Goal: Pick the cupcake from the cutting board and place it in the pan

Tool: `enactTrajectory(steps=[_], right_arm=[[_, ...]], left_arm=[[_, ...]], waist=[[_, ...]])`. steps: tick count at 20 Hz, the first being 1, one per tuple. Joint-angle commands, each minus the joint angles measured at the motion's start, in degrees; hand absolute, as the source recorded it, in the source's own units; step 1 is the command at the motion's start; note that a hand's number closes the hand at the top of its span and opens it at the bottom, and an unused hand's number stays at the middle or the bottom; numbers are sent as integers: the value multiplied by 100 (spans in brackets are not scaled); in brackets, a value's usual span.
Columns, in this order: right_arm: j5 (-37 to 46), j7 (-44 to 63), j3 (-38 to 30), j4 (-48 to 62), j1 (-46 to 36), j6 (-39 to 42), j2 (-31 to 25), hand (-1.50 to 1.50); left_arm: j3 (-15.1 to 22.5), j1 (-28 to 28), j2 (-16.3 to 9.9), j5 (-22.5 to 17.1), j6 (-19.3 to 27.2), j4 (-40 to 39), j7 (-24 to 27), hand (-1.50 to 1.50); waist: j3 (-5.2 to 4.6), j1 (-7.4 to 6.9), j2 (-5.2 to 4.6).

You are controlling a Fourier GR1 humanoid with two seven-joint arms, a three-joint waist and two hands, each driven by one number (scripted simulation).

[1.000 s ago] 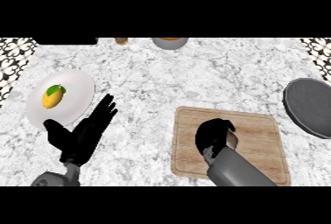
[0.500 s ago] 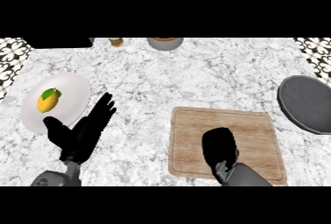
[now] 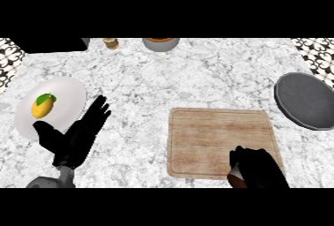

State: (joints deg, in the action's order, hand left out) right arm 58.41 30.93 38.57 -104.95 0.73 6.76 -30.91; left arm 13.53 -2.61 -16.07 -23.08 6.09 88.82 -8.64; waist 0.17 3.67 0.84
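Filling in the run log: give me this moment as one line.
right hand: curled round cupcake, near edge of cutting board | pan: holds nothing | left hand: open, resting beside plate with mango

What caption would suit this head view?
Right hand curled round the cupcake at the board's near edge, pan waiting at right.

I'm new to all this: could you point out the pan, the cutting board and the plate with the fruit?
pan [image 3: 305, 100]: head view, on its dark inner base.
cutting board [image 3: 215, 137]: head view, bare wood at its middle.
plate [image 3: 68, 95]: head view, bare white surface right of the fruit.
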Motion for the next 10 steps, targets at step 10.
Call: enactTrajectory(steps=[10], right_arm=[[-1923,-1416,-1801,-2202,2117,-3075,-634,150]], left_arm=[[63,107,96,104,-63,19,108,0]], waist=[[5,-115,-60]])
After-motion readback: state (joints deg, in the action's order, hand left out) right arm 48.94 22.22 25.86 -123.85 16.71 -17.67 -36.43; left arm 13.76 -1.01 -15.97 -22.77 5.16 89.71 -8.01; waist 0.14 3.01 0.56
